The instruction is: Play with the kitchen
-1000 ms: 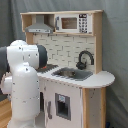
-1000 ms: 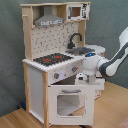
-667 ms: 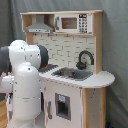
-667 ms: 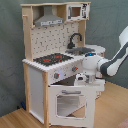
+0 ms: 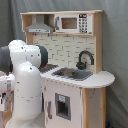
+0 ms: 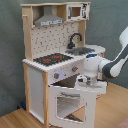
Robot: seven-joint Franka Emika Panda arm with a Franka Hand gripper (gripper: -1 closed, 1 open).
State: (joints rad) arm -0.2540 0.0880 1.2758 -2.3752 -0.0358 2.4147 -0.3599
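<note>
The kitchen [image 6: 55, 60] fills the left and centre of the frame in the second exterior view and stands centre to right in the first exterior view [image 5: 75, 60], against a grey backdrop in both exterior views. It is white and light wood. In the second exterior view, a grey hood [image 6: 48, 20] sits at the upper left, a small microwave [image 6: 76, 11] at the top right, and a black-red hob [image 6: 50, 59] lies on the worktop left of the black faucet [image 6: 75, 39] and the sink [image 6: 82, 50]. Knobs [image 6: 56, 75] line the front panel under the hob.

The windowed oven door [image 6: 72, 100] hangs open, tilted out toward the lower right of the frame. The white arm [image 6: 112, 62] reaches in from the right edge, and its pincer [image 6: 85, 80] sits at the door's top edge, just below the knob panel. Whether the pincer is apart or together cannot be told.

In the first exterior view the arm's white body [image 5: 25, 85] covers the lower left of the frame, hiding the hob side of the kitchen.
</note>
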